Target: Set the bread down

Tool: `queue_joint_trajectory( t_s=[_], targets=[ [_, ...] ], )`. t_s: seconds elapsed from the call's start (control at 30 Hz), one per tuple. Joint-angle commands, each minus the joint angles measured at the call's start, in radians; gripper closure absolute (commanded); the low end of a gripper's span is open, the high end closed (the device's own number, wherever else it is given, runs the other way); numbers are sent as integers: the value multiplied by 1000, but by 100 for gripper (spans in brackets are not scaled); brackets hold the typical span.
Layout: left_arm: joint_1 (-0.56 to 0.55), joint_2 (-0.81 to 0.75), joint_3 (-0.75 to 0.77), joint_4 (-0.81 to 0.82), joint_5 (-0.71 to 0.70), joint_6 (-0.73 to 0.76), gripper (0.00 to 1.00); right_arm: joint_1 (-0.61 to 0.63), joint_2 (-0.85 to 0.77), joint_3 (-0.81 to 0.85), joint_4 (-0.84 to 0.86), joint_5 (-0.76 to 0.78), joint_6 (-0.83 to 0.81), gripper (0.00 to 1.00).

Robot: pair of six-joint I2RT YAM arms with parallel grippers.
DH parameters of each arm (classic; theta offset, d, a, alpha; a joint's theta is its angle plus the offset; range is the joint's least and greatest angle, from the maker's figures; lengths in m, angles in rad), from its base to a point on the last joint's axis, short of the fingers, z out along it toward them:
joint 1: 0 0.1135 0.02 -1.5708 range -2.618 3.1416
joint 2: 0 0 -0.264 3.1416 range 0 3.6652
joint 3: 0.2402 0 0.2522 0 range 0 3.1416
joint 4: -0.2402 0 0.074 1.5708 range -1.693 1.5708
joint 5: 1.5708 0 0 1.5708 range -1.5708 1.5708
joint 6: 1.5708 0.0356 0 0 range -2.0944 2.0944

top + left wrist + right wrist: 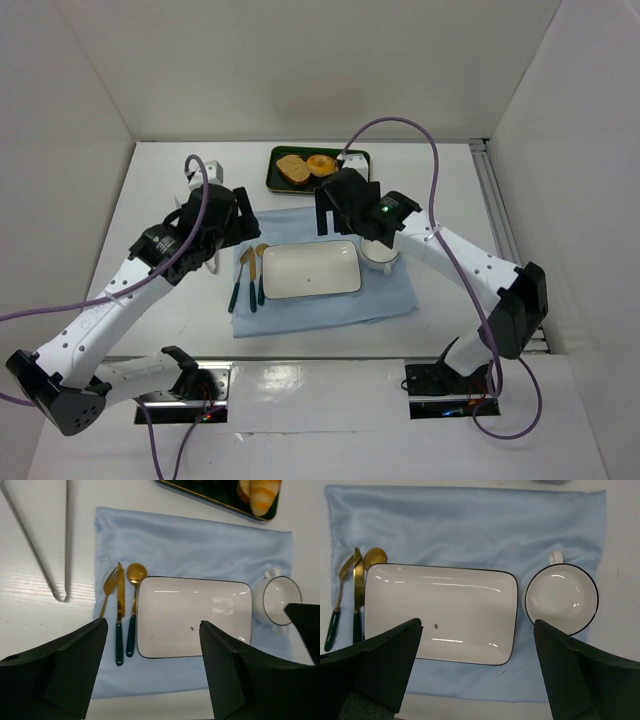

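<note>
Left wrist view: bread [262, 495] seemingly lies in black tray [220, 492].

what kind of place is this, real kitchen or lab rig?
Likely a lab test cell, not a kitchen: bare white enclosure walls, and a staged place setting of plate, cup and cutlery on a blue cloth.

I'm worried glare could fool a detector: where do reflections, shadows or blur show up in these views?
Top external: the glossy near panel mirrors the light; shadows are soft. Left wrist: bright streaks on the white plate; the left fingers are near-black, little detail. Right wrist: similar streaks on the plate, glints inside the cup; the cloth looks sharp.
</note>
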Motion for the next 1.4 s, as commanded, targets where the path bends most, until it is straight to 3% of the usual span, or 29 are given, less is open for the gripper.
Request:
queue_joint_trajectory(
  t_s=[0.0, 0.13, 0.3, 0.6, 0.8, 1.1, 1.37],
  targets=[
    [5, -36, 27, -54, -108, 42, 13, -7, -97, -22, 57, -7, 7, 0],
    [5, -47, -30, -57, -137, 43, 15, -7, -75, -18, 56, -36, -44, 0],
    [5, 56, -16, -145, -163, -20, 15, -7, -43, -7, 7, -14, -44, 0],
    [23, 261, 41, -237, -183, -76, 10, -111, -80, -39, 82, -109, -92, 0],
    [146, 283, 4, -186, -142, -65, 10, -146, -80, -50, 108, -175, -110, 0],
    [380, 251, -120, -1, 27, 104, 10, -185, -100, -68, 117, -205, -119, 0],
    [494, 367, -166, 99, 148, 199, 10, -212, -109, -68, 117, -232, -119, 0]
  ],
)
